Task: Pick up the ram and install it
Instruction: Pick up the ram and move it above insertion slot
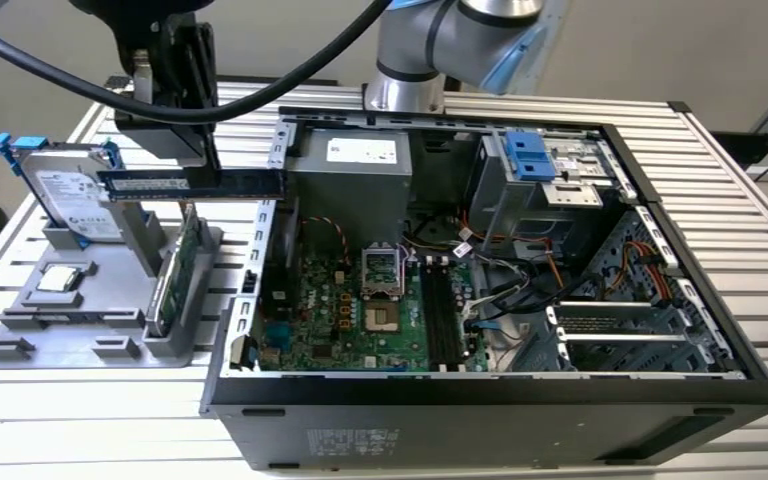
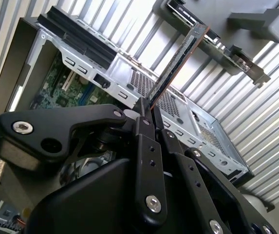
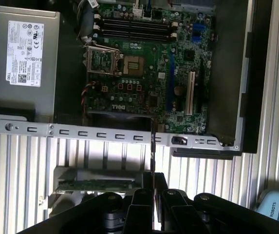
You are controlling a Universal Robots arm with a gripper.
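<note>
The ram [image 1: 244, 183] is a thin dark stick held level in the air, above the grey holder and reaching to the open computer case's wall on the exterior view's left. My gripper [image 1: 195, 168] is shut on it from above. In both wrist views the ram [image 2: 178, 61] [image 3: 152, 146] shows edge-on, sticking out from between the black fingers [image 2: 144, 129] [image 3: 140, 202]. The motherboard [image 1: 357, 310] lies inside the case, with its long dark memory slots [image 1: 440, 315] [image 3: 134, 29] beside the processor socket [image 1: 380, 270]. The ram hangs outside the case and touches none of these.
A grey holder [image 1: 91, 335] on the slatted table carries an upright silver hard drive with blue rails [image 1: 71, 195], a green card on edge [image 1: 177, 270] and a small square chip [image 1: 57, 280]. The case holds a power supply [image 1: 357, 170], drive cage [image 1: 544, 165] and loose cables [image 1: 518, 265].
</note>
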